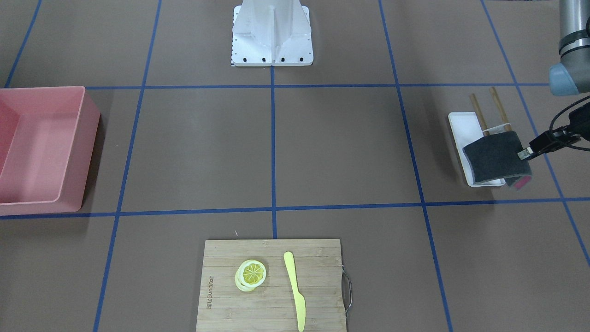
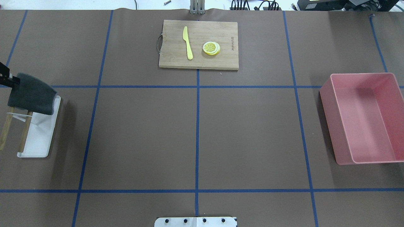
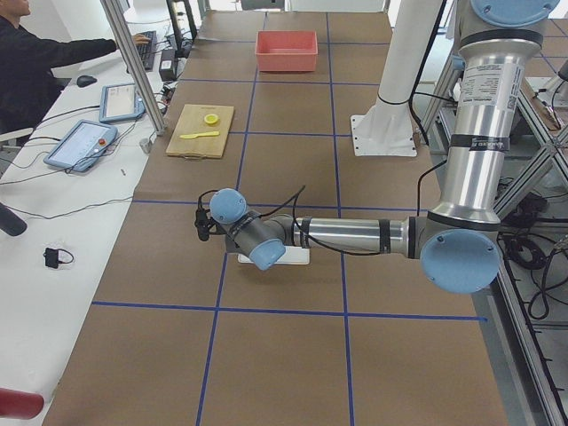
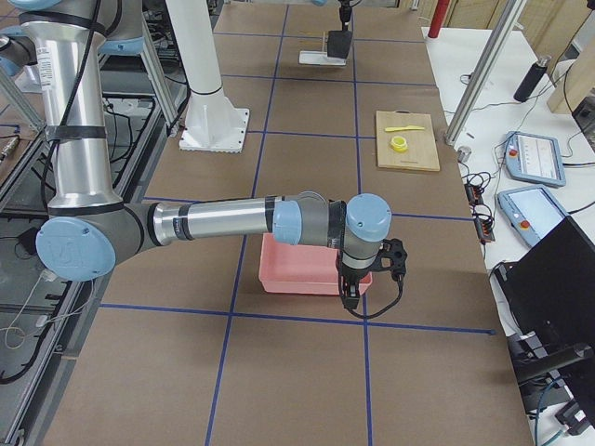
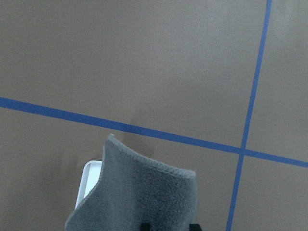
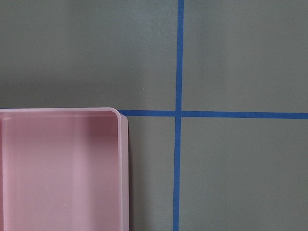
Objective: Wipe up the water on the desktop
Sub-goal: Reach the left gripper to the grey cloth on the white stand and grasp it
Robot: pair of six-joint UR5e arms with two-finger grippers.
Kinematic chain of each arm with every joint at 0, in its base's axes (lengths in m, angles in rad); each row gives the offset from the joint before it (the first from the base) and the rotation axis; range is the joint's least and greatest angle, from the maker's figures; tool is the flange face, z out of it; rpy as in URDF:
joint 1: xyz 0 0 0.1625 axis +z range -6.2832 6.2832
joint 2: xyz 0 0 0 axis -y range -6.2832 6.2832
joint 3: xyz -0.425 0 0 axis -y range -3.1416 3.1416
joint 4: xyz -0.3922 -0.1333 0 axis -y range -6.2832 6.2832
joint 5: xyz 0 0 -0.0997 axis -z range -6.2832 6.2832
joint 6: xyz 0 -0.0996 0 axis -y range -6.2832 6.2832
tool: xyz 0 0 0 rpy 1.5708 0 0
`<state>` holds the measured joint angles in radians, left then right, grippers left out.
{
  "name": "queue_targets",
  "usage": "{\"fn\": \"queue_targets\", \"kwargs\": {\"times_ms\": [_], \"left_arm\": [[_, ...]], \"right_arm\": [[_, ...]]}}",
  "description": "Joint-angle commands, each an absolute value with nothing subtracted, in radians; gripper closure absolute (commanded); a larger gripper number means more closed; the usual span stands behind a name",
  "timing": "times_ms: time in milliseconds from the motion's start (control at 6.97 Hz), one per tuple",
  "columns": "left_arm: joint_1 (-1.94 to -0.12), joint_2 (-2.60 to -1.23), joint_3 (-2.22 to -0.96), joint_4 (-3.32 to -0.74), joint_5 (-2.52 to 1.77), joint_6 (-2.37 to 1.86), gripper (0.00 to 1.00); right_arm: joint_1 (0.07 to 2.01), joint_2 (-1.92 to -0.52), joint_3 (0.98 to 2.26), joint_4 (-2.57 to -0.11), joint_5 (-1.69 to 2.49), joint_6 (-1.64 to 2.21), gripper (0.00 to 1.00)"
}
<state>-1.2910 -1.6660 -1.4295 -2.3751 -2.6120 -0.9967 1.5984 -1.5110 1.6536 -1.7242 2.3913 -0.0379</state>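
The left gripper (image 1: 524, 154) clamped a grey cloth (image 1: 495, 157) over the white tray (image 1: 461, 133) on the desk (image 1: 341, 147); whether the right gripper (image 4: 352, 296) was open could not be told.

Counts, clock positions taken from the overhead view: one tabletop (image 2: 142, 135). One pink bin (image 2: 335, 126) at 3 o'clock. One bamboo cutting board (image 2: 173, 37) at 12 o'clock, carrying one yellow knife (image 2: 187, 41) and one stack of lemon slices (image 2: 211, 48), at least two, exact number unclear. At 9 o'clock: one white tray (image 2: 39, 138), two wooden sticks (image 2: 25, 134), one grey cloth (image 2: 31, 94). One white base plate (image 2: 195, 222) at 6 o'clock. Two robot arms (image 3: 355, 235). One seated person (image 3: 35, 62) in the left side view.
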Motion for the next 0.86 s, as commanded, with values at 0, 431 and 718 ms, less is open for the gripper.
{"fn": "queue_targets", "kwargs": {"times_ms": [0, 431, 718], "left_arm": [[-1.295, -1.655, -1.427, -2.375, -2.609, -0.994, 0.61], [-1.29, -1.649, -1.425, -2.373, -2.6, -0.994, 0.55], [-1.287, -1.651, -1.425, -2.373, -2.6, -0.996, 0.54]], "right_arm": [[1.598, -1.511, 1.654, -1.724, 2.395, -0.038, 0.0], [1.598, -1.511, 1.654, -1.724, 2.395, -0.038, 0.0], [1.598, -1.511, 1.654, -1.724, 2.395, -0.037, 0.0]]}}
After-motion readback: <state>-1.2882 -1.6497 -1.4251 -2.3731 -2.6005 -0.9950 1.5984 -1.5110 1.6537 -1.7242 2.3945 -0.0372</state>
